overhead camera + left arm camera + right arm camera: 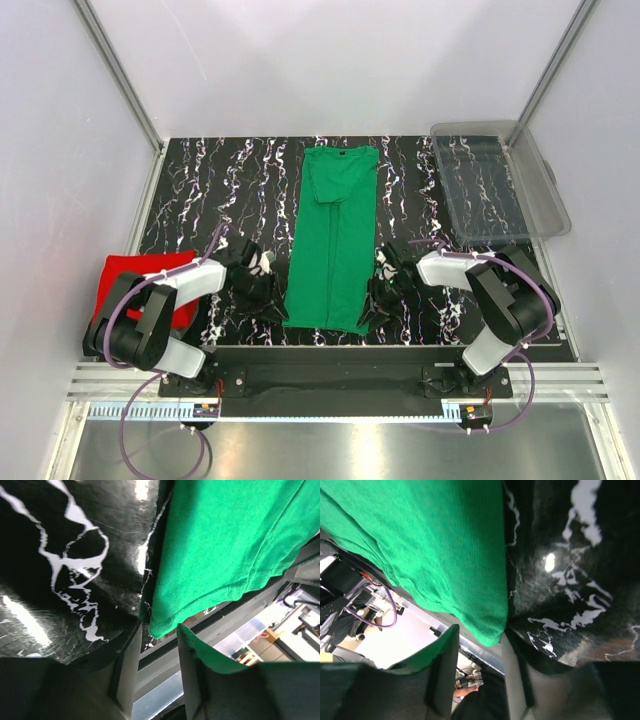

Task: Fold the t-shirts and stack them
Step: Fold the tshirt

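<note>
Left pincer (156, 639): jaws apart, a narrow gap between them. The near left corner of the green t-shirt (225, 540) hangs right at the fingertips. Right pincer (479, 642): jaws also apart, with the shirt's near right corner at its tips. The shirt lies between my two pincers and stretches away ahead. Red t-shirt (130, 275): out to the left of my left pincer, well apart.

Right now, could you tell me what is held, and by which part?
Nothing yet: left gripper and right gripper stand open at the green t-shirt's near corners.

No writing, label, brand or number can be read — none anywhere.
</note>
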{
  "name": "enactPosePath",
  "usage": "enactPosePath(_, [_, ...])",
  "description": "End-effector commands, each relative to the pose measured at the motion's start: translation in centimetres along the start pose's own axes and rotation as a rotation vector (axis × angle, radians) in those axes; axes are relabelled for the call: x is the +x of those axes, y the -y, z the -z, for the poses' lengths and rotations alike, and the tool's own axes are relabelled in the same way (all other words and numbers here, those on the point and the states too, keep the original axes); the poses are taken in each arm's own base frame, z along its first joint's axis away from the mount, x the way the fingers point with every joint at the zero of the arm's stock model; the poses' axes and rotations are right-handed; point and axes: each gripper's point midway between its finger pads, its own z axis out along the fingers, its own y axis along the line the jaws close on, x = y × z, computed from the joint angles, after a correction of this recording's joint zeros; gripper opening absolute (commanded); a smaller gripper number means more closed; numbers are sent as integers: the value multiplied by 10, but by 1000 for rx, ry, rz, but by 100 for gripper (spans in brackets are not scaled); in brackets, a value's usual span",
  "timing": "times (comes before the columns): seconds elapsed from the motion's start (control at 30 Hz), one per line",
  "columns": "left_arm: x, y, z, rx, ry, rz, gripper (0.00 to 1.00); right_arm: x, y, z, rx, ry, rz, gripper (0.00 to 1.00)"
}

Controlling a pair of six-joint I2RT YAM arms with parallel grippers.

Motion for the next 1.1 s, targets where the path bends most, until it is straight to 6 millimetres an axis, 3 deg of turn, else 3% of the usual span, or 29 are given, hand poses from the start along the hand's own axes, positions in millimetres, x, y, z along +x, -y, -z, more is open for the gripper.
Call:
enactPosePath(0.0, [-3,5,-4,15,9,-58,37,-9,-3,-4,1,32,28,37])
enactPosePath(0.1, [-5,6,-4,18,11,-65,25,-8,-4,-4,-9,29,33,27])
enactPosePath(0.13, [-5,7,-4,19,12,-69,23,-7,-5,-4,-13,29,37,9])
enactPosePath(0.17, [-6,7,-4,24,14,-78,14,-8,-5,-4,-12,33,35,0])
enactPosePath(0.27, [-9,11,-1,29,27,-104,0,-8,-7,0,-19,46,49,0])
enactPosePath(0.37, [-15,15,7,37,59,-116,0,-9,-16,12,-35,78,88,0])
enactPosePath(0.53, [-42,39,30,75,154,-206,0,-19,-28,42,-97,158,125,0])
enactPosePath(0.8, [-94,67,55,94,259,-265,0,-62,-47,87,-184,291,170,0])
enactPosePath(0.97, [-128,79,63,97,297,-282,0,-104,-72,113,-202,394,248,0])
enactPosePath(1.07, [-159,95,73,101,341,-324,0,-132,-81,125,-196,438,280,0])
